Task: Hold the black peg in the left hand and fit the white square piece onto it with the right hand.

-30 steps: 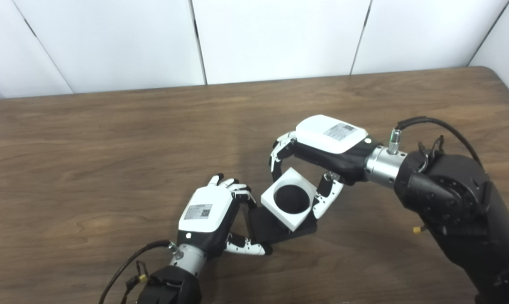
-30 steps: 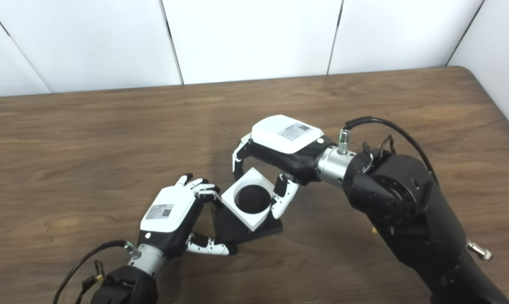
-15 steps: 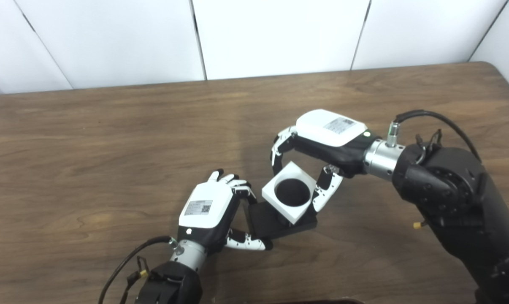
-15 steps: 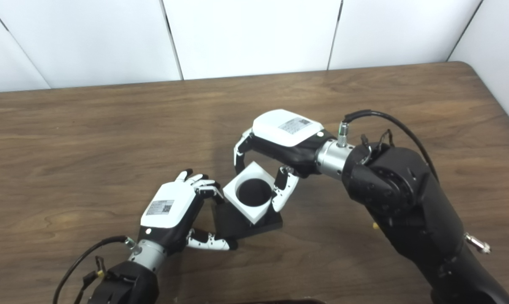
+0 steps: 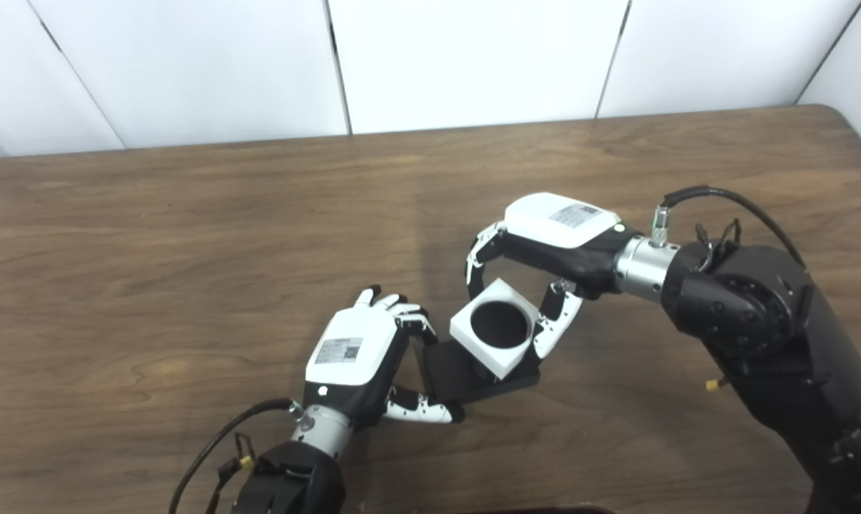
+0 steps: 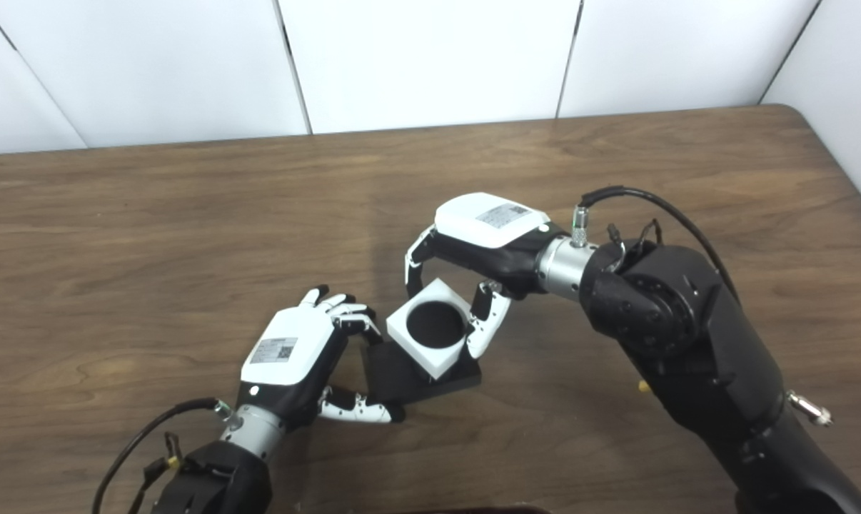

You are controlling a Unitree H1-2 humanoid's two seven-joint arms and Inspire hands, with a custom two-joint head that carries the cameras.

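Observation:
The black peg piece (image 5: 453,371) lies flat on the wooden table (image 5: 188,235) with its square base showing; its peg is hidden inside the white piece's round hole. My left hand (image 5: 355,357) is shut on the base's left edge, fingers above and thumb below. The white square piece (image 5: 493,329) sits over the peg, slightly rotated. My right hand (image 5: 545,246) is shut on it from above, with fingers at its far corner and thumb at its right side.
White wall panels (image 5: 473,57) stand behind the table's far edge. My right arm (image 5: 759,335) crosses the table's right side. Bare tabletop stretches to the left and back.
The white square piece has sunk a little lower over the black base with my right hand. The camera tilted slightly. My left hand keeps its hold.

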